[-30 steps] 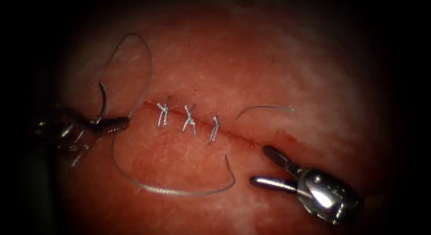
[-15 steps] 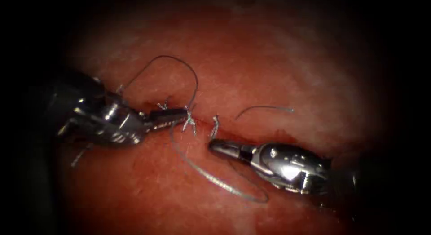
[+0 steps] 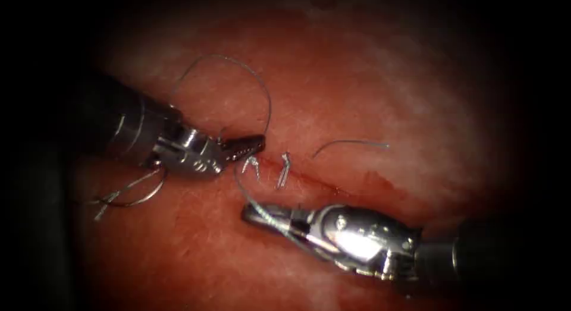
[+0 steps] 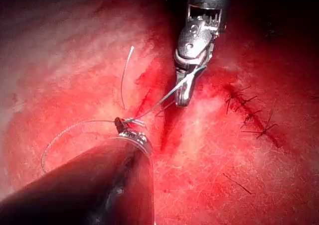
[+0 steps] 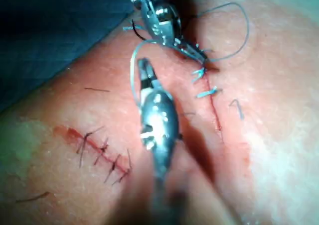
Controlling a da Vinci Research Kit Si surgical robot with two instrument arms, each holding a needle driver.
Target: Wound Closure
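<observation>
So, the left arm's tool (image 3: 253, 144) is parked right at the left end of the cut (image 3: 321, 181), jaws pinched together on the thread (image 3: 262, 91). From that tip the thread arcs up in a big loop toward the far edge of the tissue (image 3: 357, 79) and drops back down to the jaws. Another run leaves the left tool's jaws and slants down across the right arm's tool (image 3: 253, 213), which lies just below the cut with its tip pointing left. Its jaws look closed with the thread draped over them. The left wrist view shows the same strand stretched taut between the two tips, but I can't tell if it's actually pinched or just lying across. I honestly can't say whether the needle is in the tissue.

Both tools crowd the left end of the cut, close together but not touching. A short cut end of thread (image 3: 351, 142) lies loose just above the cut, to the right of the stitches. The curved needle and a thread end sit by the left tool's shaft, toward the tissue's left edge. Red fluid (image 3: 380, 183) pools along the right stretch of the cut.

Open room is to the right and toward the far edge, which is just bare tissue. In the right wrist view there's an older stitched cut (image 5: 102, 155) with dark sutures, well apart from the tools, and the tissue's edge meets a dark blue surface (image 5: 50, 26).
</observation>
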